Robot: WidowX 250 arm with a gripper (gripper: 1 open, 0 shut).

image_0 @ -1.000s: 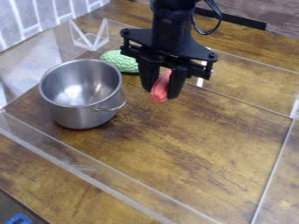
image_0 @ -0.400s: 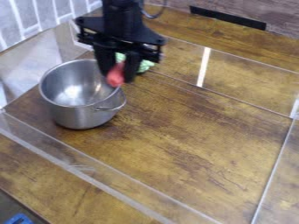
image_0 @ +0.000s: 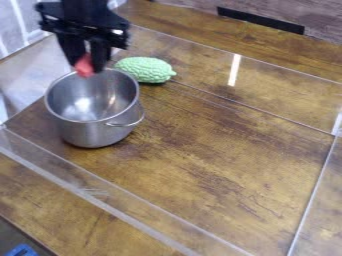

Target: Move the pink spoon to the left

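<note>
While the black end effector (image_0: 88, 55) hangs over the back of the steel pot (image_0: 92, 106), it is closed on the pink spoon (image_0: 84, 66) and holds it up in the air. The spoon is a bit blurry (only its pinkish-red part shows well, and I cannot make out its round metal end). In the camera view it sits right at the pot's back rim, but I cannot tell how high up it is, or if it touches the pot. The pot is round, shiny and gray, and it stands upright on the brown wooden worktop (image_0: 214, 150). It has a thin wire handle (image_0: 127, 120) on one side. I can see down into its wide, shiny inside. Near the pot, a little farther back, lies a bumpy green thing (image_0: 146, 69), pale and long like a fat little pickle. The worktop has a short white strip (image_0: 234, 70) near the back, and long pale lines run across the wood. Down in the front corner of the view, at the very edge, there is a small bit of something blue (image_0: 22, 250). The end effector and the spoon are both well apart from that blue bit.
</note>
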